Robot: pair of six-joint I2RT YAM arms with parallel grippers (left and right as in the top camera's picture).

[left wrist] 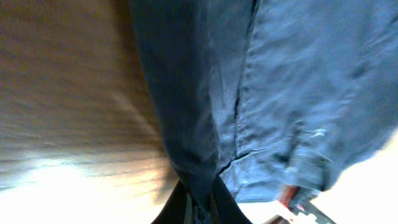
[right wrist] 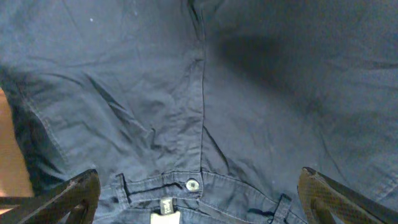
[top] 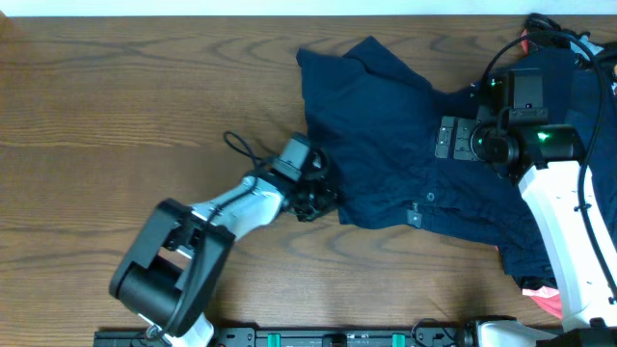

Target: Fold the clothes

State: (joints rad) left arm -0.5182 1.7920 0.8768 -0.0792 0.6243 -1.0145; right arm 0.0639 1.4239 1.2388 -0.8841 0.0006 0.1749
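The navy-blue shorts [top: 405, 145] lie spread on the wooden table [top: 116, 106], filling its middle and right. My left gripper [top: 316, 196] is shut on the shorts' left edge; in the left wrist view the dark cloth [left wrist: 186, 124] runs up from between the fingers [left wrist: 200, 208]. My right gripper [top: 461, 140] hovers open over the shorts near the waistband. In the right wrist view its two fingers sit wide apart [right wrist: 198, 196] above the waistband button [right wrist: 192, 185] and fly seam. A pink-red piece [top: 548, 301] peeks out at the lower right.
A black cable [top: 243, 147] loops on the table beside the left arm. More dark cloth and cables lie under the right arm at the far right [top: 578, 77]. A black rail runs along the front edge [top: 347, 337].
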